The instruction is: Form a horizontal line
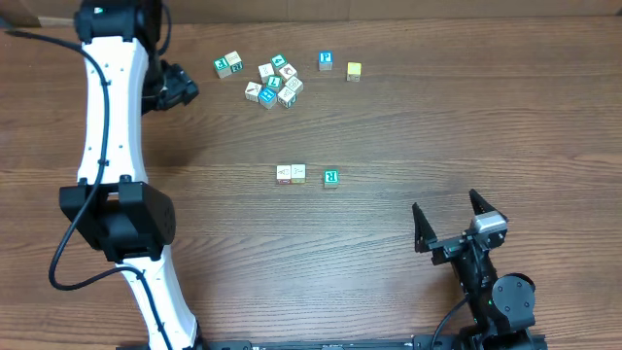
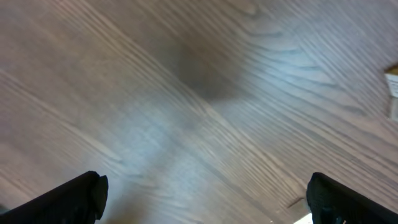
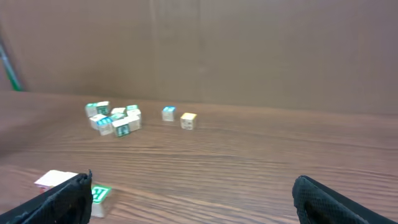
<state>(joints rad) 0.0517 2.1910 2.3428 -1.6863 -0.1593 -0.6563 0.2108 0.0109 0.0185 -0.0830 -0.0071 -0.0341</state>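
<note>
Forming line: the horizontal line (image 1: 292, 173) stands as two whitish cubes with reddish marks, touching side by side on the wooden table (image 1: 437, 126).
Teal-and-white cube (image 1: 330, 177): right of the horizontal line and level with it. A strip of bare wood lies between them, so they are not touching.
Yellow cube (image 1: 354, 71): well beyond the horizontal line, toward the far edge and somewhat to the right. It is not part of the row and stands just beside a blue-and-white cube (image 1: 326, 60).
Loose jumble (image 1: 275, 83): on the far side of the horizontal line, roughly straight behind it. White and teal cubes are crowded together, with a separate pair of cubes (image 1: 228, 65) a little to the left.
Left gripper (image 1: 180, 86): far and to the left of the horizontal line, well apart from it. Jaws are spread wide. Its wrist view shows the black left fingers (image 2: 68, 199) at the bottom corners with only bare wood between them. Nothing is held.
Right gripper (image 1: 449, 222): right of the horizontal line and nearer the robot's base, well apart from it. Jaws are spread wide and nothing is held.
Right wrist view: the teal-and-white cube shows just inside one of the right fingers (image 3: 62, 202). A whitish cube of the horizontal line is partly hidden behind that finger. The gap between the jaws otherwise holds bare wood only.
Line relative to jaws: it lies outside both openings and is touched by neither gripper.
</note>
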